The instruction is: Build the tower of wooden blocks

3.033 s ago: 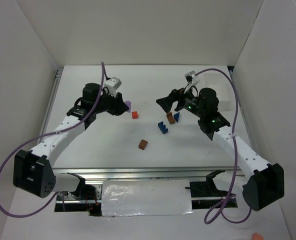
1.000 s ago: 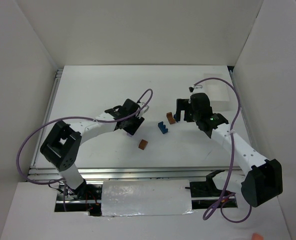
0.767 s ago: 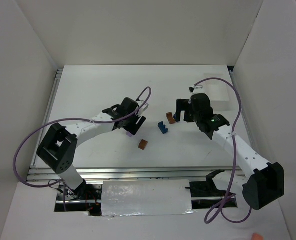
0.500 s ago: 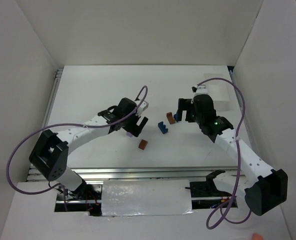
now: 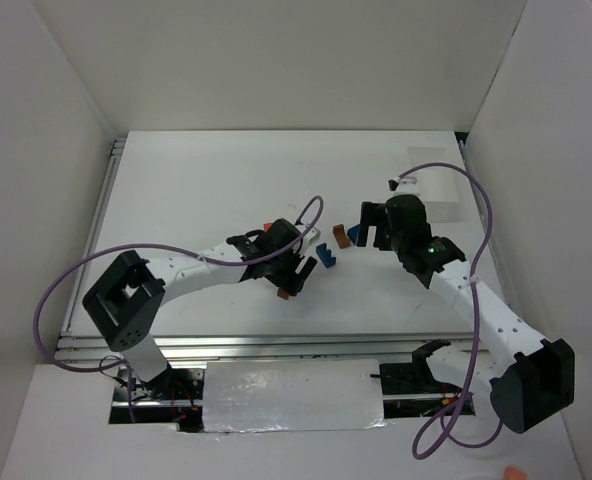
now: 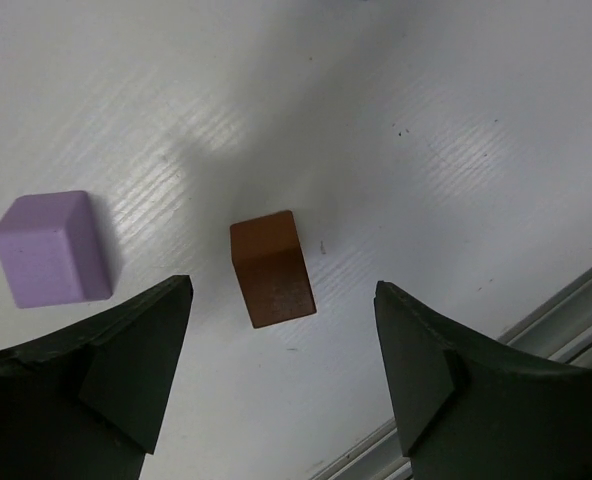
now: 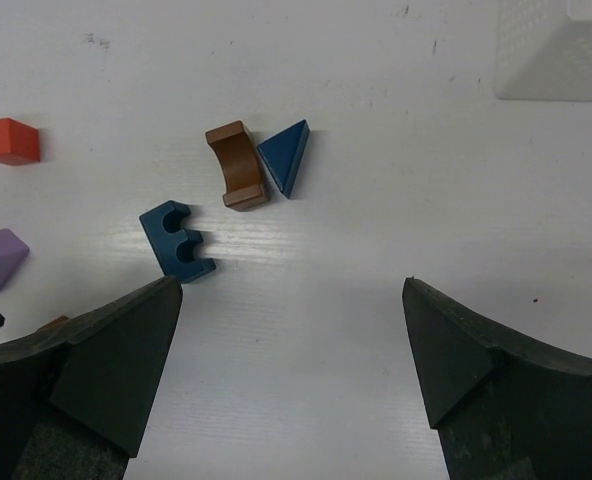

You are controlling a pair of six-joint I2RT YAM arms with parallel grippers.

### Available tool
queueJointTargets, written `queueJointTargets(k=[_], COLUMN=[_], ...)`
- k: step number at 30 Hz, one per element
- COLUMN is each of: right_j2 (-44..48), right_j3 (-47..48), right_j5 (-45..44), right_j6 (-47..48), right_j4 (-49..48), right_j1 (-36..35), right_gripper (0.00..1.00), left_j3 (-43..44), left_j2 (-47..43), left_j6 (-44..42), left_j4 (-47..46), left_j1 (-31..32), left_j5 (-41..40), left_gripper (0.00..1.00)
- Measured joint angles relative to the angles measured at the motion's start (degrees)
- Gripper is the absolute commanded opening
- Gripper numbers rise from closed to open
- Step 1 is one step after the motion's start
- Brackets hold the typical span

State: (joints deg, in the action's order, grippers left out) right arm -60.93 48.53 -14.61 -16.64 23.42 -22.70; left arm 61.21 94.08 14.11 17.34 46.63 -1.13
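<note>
The wood block tower is only loose blocks lying on the white table. In the left wrist view a brown block (image 6: pixel 271 268) lies just ahead of my open left gripper (image 6: pixel 281 385), with a pale purple cube (image 6: pixel 51 248) to its left, apart from both fingers. The top view shows the left gripper (image 5: pixel 296 276) over the brown block (image 5: pixel 284 293). My right gripper (image 7: pixel 291 370) is open and empty, set back from a blue notched block (image 7: pixel 179 241), a brown arch (image 7: pixel 237 165) and a blue triangle (image 7: pixel 285 155). A red cube (image 7: pixel 8 140) lies near the middle of the table.
A clear plastic tray (image 5: pixel 436 190) sits at the back right, behind the right gripper (image 5: pixel 364 226). White walls enclose the table on three sides. A metal rail (image 5: pixel 276 345) runs along the near edge. The red cube (image 5: pixel 267 226) lies just behind the left arm.
The left gripper opened, left the purple cube on the table and moved right to the brown block. The right arm moved lower and turned.
</note>
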Motion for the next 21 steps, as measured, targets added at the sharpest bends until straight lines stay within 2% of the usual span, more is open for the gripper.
queueJointTargets(k=[7,10,11,13,14,16,17,21], right_j2=[0.0,0.0,0.0,0.0,0.0,0.0,0.0,0.0], right_j3=[-0.1,-0.1,-0.1,-0.1,-0.1,-0.1,-0.1,-0.1], right_j5=[0.0,0.0,0.1,0.1,0.1,0.2,0.2,0.2], right_j6=[-0.1,-0.2,-0.2,-0.2,-0.2,-0.2,-0.2,-0.2], right_j4=[0.1,0.1,0.1,0.1,0.1,0.1,0.1,0.1], right_j1=[0.6,0.8,0.8,0.9,0.9,0.9,1.0,1.0], right_gripper=[1.0,1.0,1.0,1.0,1.0,1.0,1.0,1.0], left_j3=[0.2,0.3,0.4,0.4,0.4,0.5,0.7,0.8], left_j2=[4.4,5.5,5.7,6.1,6.3,6.4,6.6,6.6], left_j6=[1.4,1.8,2.0,2.6,2.6,2.8,2.6,2.7], left_j4=[0.2,0.4,0.5,0.5,0.5,0.5,0.6,0.7], left_j1=[2.1,2.6,2.7,2.8,2.9,2.9,2.9,3.0], left_j5=[-2.3,-3.5,-3.8,-4.6,-4.8,-5.4,-5.9,-7.4], left_gripper=[0.72,0.62,0.56,0.51,0.44,0.4,0.33,0.26])
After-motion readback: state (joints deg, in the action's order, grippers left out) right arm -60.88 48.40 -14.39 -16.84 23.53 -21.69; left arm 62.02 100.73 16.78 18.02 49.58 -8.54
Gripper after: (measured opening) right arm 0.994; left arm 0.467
